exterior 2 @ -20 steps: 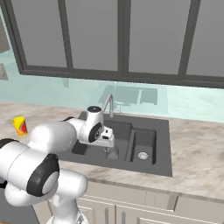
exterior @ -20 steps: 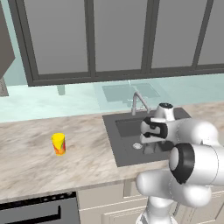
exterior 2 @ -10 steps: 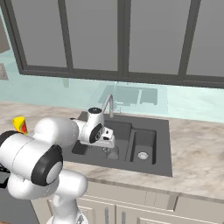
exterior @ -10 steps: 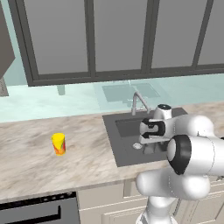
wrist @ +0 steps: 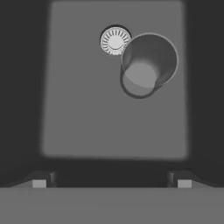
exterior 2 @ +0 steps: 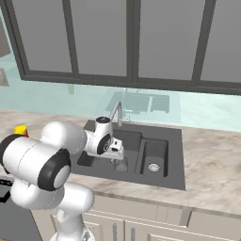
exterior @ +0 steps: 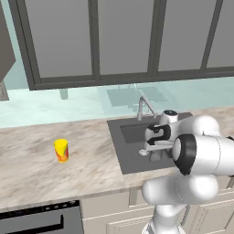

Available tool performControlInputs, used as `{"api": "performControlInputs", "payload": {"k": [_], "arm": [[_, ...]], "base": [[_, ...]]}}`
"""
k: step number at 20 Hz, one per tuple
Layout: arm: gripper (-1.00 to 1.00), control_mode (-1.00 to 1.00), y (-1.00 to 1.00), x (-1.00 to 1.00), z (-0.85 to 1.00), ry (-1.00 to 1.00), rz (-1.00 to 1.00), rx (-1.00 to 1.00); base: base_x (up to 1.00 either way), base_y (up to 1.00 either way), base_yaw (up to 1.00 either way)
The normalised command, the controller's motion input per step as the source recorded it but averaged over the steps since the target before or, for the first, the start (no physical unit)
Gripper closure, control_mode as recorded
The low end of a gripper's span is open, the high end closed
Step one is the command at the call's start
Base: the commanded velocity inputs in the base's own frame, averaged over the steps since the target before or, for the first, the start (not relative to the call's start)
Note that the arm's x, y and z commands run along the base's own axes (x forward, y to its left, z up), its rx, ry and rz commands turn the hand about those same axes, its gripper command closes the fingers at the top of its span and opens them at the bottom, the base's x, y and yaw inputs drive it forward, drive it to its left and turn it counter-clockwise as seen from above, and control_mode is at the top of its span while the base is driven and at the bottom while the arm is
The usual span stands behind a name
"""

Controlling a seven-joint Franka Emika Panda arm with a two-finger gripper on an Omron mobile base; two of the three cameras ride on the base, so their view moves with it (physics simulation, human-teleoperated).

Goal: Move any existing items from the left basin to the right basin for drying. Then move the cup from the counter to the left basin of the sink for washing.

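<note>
Left basin (wrist: 87,113) below: end effector (wrist: 111,183) spread wide above grey cylinder (wrist: 146,65), seemingly upright beside drain (wrist: 114,40), probably for grasping.

The arm (exterior: 196,151) is glossy white, built of rounded bulbous segments joined by dark grey to black ring joints. Its hand ends in two small dark finger tips (wrist: 39,179).
</note>
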Motion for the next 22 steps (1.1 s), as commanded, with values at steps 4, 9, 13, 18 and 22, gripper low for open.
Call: {"api": "performControlInputs", "payload": {"k": [4, 9, 13, 18, 22], "arm": [[-1.0, -1.0, 0.0, 0.07, -0.09, 0.0, 0.0, 0.0], [-1.0, -1.0, 0.0, 0.12, -0.05, 0.0, 0.0, 0.0], [-1.0, -1.0, 0.0, 0.13, -0.07, 0.0, 0.0, 0.0], [-1.0, -1.0, 0.0, 0.11, -0.1, 0.0, 0.0, 0.0], [-1.0, -1.0, 0.0, 0.12, -0.14, 0.0, 0.0, 0.0]], "base": [[0.0, 0.0, 0.0], [0.0, 0.0, 0.0], [0.0, 0.0, 0.0], [0.0, 0.0, 0.0], [0.0, 0.0, 0.0]]}}
